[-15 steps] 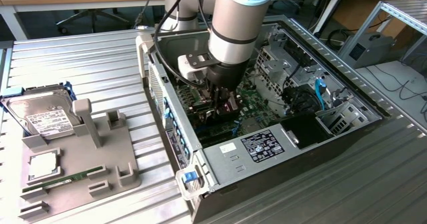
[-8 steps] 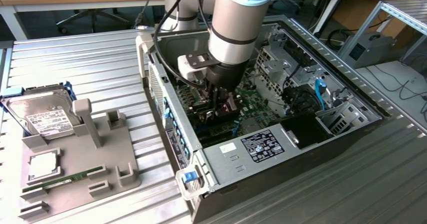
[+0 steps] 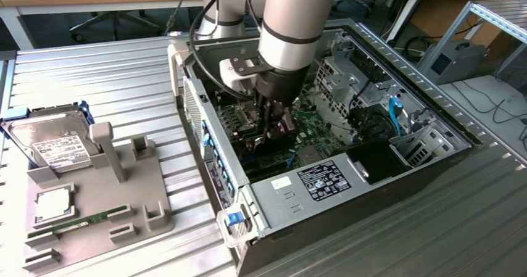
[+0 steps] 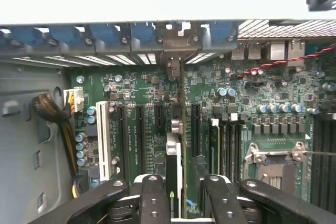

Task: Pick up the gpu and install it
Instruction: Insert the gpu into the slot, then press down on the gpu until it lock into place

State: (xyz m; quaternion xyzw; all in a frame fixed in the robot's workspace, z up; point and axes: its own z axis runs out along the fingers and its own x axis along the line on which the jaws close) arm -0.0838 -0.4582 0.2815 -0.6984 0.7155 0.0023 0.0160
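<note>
Now parted jaws straddle the gpu (image 4: pixel 175 166) standing edge-on in its slot.

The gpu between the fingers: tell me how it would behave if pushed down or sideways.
The gpu stands on edge between the gripper fingers, over the motherboard. A thin board, it is probably stiff along its length but would likely tilt under sideways force. Its exposed parts suggest it is fragile.
</note>
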